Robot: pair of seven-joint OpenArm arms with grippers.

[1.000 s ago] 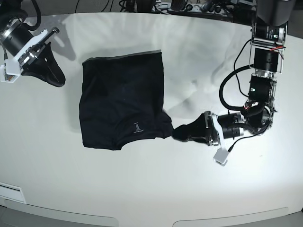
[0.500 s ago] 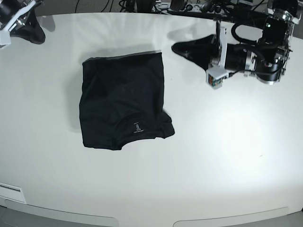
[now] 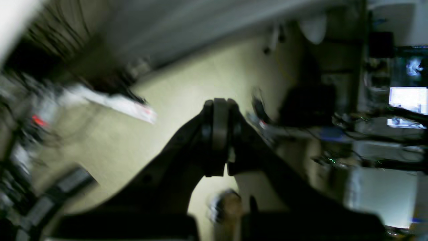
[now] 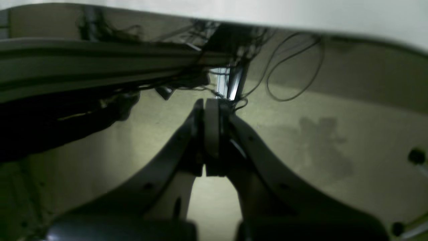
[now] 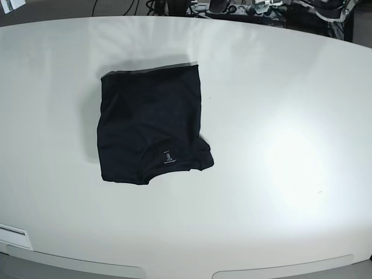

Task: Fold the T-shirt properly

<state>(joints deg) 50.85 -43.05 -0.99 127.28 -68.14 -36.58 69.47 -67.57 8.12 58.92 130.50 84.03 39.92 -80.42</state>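
T-shirt, black, lies folded into a compact block, centre-left on white table. Risk: lower right corner bulges out and could spring loose, w/ nothing pinning it. Left gripper & right gripper are both clamped shut, empty, aimed away from table.

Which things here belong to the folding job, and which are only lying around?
For the job:
- T-shirt, folded on the table
- left gripper, jaws shut
- right gripper, jaws shut

Not part of it:
- cables beyond the table
- lit screen
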